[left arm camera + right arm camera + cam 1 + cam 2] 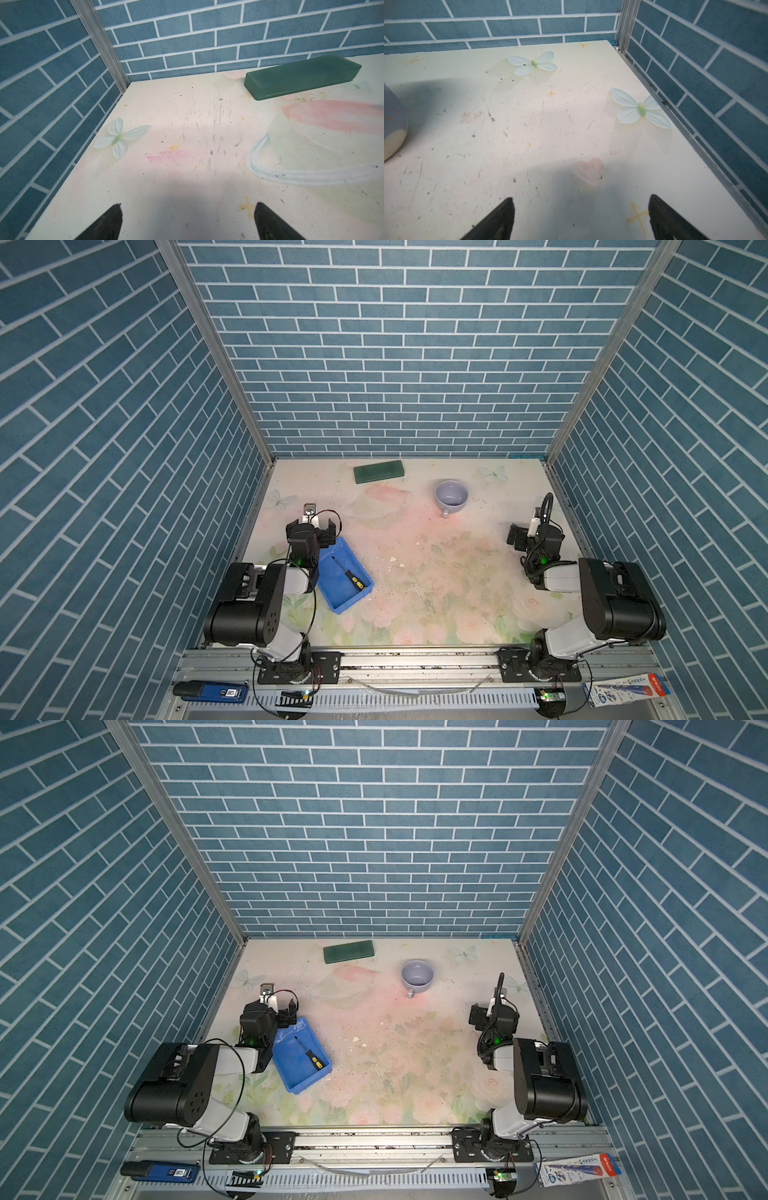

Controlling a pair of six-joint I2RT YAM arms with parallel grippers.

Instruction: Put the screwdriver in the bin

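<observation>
In both top views the screwdriver (347, 575) (308, 1052), with its black and yellow handle, lies diagonally inside the blue bin (338, 593) (297, 1071) at the front left of the table. My left gripper (312, 527) (274, 1007) hovers just behind the bin's far end. It is open and holds nothing; in the left wrist view the left gripper (188, 205) has only bare table between its fingers. My right gripper (536, 531) (494, 1011) sits far off near the right wall. Its wrist view shows the right gripper (581, 198) open and empty too.
A dark green block (378, 471) (348, 951) (301, 79) lies near the back wall. A lavender mug (451, 495) (417, 974) (392, 124) stands at the back, right of centre. Brick-patterned walls enclose the table on three sides.
</observation>
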